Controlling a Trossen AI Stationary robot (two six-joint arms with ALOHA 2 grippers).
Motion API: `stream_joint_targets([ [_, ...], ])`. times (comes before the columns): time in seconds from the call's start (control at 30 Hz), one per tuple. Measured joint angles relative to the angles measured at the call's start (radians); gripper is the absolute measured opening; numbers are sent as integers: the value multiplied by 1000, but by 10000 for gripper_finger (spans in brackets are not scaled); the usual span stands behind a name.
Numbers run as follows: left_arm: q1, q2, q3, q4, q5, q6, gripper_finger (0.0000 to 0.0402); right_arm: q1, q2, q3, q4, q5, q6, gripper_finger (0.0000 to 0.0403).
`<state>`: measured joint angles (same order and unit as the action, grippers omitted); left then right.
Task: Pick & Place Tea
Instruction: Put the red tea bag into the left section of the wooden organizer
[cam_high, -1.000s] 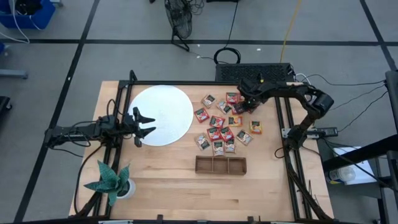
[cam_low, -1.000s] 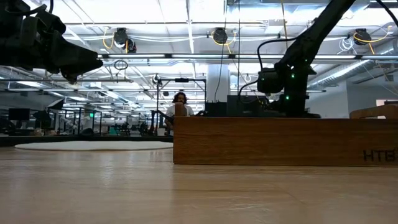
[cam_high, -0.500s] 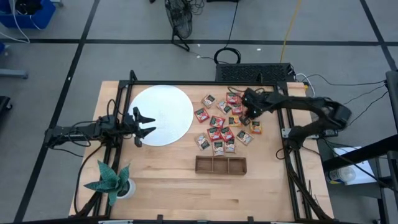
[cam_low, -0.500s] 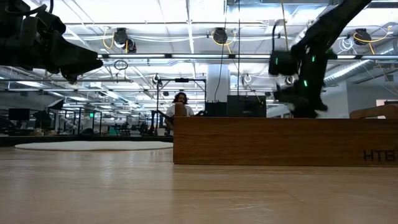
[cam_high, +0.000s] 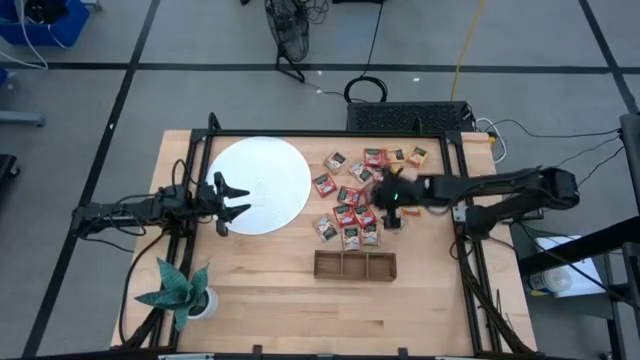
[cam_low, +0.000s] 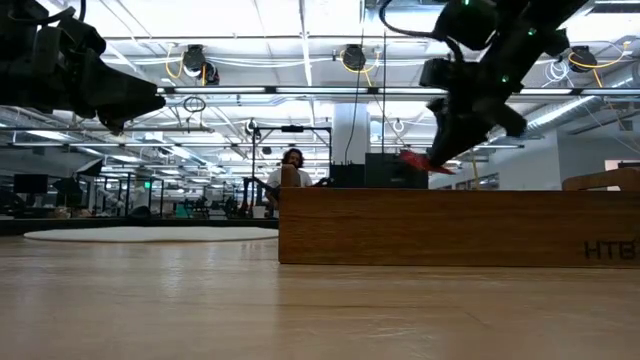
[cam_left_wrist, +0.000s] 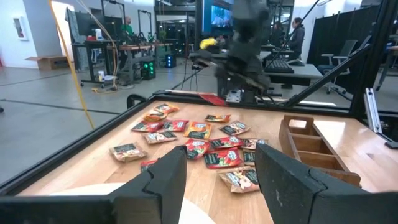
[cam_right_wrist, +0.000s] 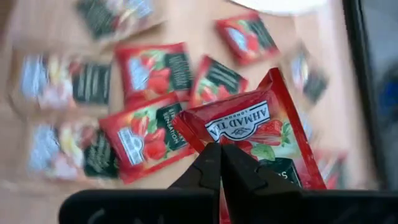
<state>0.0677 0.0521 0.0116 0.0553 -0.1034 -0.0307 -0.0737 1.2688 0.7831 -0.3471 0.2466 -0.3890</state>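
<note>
Tea sachet (cam_right_wrist: 258, 134), square, glossy red with fruit artwork, hangs tilted, one corner pinched in the right gripper's (cam_right_wrist: 219, 163) closed fingers, above scattered sachets (cam_high: 352, 212) on the tabletop (cam_high: 260, 275). Left gripper (cam_high: 232, 199), fingers spread and empty, hovers at the white disc (cam_high: 260, 180).

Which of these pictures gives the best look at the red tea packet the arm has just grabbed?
The right wrist view: the red sachet is large in the picture, pinched at its edge by the right gripper, label readable. The low view shows it edge-on, lifted off the table. The left wrist view shows a distant red sliver. In the high view the gripper hides it.
</note>
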Motion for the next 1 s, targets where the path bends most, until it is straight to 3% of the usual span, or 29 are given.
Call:
stream_joint_targets([
  [0.17, 0, 0, 0, -1, 0, 0, 191, 184, 144, 1, 127, 365, -229, 0],
  [0.3, 0, 0, 0, -1, 0, 0, 191, 282, 259, 1, 217, 679, -534, 0],
  [0.43, 0, 0, 0, -1, 0, 0, 191, 355, 335, 1, 314, 884, -826, 0],
  [0.57, 0, 0, 0, -1, 0, 0, 191, 427, 368, 1, 399, 949, -965, 0],
  [1.0, 0, 0, 0, 4, 0, 0, 191, 582, 377, 2, 478, 976, -894, 0],
])
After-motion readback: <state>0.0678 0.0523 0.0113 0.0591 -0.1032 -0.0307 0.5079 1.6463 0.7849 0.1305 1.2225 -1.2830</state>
